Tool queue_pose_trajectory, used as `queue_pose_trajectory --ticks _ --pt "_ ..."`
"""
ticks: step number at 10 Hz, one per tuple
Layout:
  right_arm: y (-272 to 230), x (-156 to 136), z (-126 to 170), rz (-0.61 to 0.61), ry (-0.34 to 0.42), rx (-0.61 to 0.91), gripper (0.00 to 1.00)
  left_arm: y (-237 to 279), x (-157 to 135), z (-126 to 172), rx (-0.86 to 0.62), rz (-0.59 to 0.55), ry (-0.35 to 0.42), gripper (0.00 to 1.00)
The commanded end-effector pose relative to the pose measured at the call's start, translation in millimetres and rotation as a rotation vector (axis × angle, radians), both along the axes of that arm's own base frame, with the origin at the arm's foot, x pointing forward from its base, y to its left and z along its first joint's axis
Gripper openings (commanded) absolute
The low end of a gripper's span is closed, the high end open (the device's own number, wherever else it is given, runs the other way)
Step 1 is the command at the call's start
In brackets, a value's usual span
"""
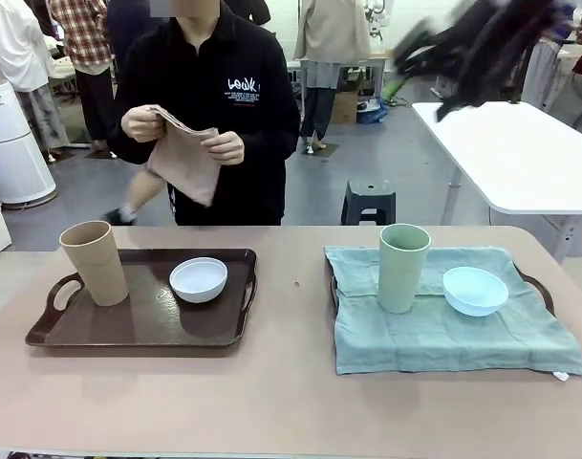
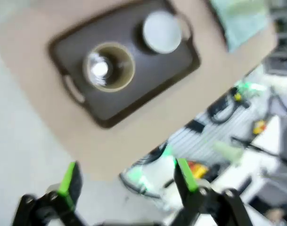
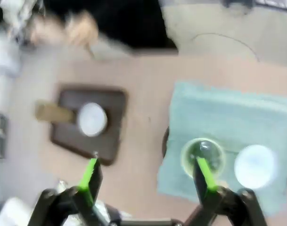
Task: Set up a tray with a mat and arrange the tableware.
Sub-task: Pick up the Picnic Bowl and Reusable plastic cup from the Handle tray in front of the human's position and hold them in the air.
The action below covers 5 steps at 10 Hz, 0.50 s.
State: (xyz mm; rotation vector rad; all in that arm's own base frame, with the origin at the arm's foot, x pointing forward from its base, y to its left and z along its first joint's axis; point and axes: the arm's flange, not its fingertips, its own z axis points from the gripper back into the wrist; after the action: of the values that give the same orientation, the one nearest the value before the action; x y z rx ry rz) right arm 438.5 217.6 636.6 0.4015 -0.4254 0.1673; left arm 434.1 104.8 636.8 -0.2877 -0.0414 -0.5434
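Observation:
A brown tray (image 1: pixel 128 325) at the left carries a tan tumbler (image 1: pixel 93 262) and a white bowl (image 1: pixel 199 279). At the right, a teal mat (image 1: pixel 443 330) covers a second tray; on it stand a pale green tumbler (image 1: pixel 403 267) and a light blue bowl (image 1: pixel 475 290). My left gripper (image 2: pixel 127 178) hangs open and empty, high up, off to the side of the brown tray (image 2: pixel 148 75). My right gripper (image 3: pixel 147 178) is open and empty too, high over the green tumbler (image 3: pixel 202 155) and the mat (image 3: pixel 228 117). My right arm (image 1: pixel 482 43) is a dark blur at the upper right.
A person at the far side holds a tan cloth (image 1: pixel 183 158) in both hands. A white table (image 1: pixel 520 153) and a dark stool (image 1: pixel 368 201) stand beyond. Bare tabletop (image 1: pixel 291 287) lies between the two trays.

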Motion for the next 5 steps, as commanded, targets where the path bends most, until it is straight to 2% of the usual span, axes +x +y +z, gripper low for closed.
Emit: queue_pose_trajectory --ticks 1,2,3,5 --pt "94 50 -15 0.087 -0.026 -0.171 1.0 6 7 16 0.24 -0.242 -0.032 1.0" --pt "123 54 -19 -0.025 0.019 -0.213 1.0 1 6 24 0.241 -0.228 -0.104 1.0" --pt "63 9 -22 0.096 0.0 -0.088 1.0 3 7 1 0.107 -0.108 0.028 1.0" --pt "63 9 -22 0.096 0.0 -0.088 1.0 3 7 1 0.107 -0.108 0.028 1.0"
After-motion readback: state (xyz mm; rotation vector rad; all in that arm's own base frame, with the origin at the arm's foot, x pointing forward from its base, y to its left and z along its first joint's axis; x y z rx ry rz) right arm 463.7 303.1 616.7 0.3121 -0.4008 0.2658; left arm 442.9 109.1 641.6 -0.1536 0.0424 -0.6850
